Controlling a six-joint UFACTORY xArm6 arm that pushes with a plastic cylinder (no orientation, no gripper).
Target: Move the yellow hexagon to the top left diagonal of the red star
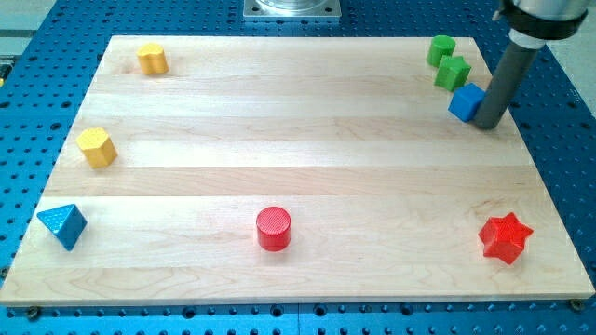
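Observation:
The yellow hexagon [97, 147] lies near the board's left edge, at mid height. The red star [505, 237] lies at the view's bottom right. They are far apart, almost the full board width. My tip [488, 123] stands at the view's top right, touching or nearly touching the right side of a blue cube [466, 102]. It is well above the red star and far to the right of the yellow hexagon.
A second yellow block [152, 58], rounded, sits at the top left. Two green blocks [441, 49] [453, 72] sit at the top right just above the blue cube. A red cylinder [274, 228] is at bottom centre. A blue triangle [62, 224] is at bottom left.

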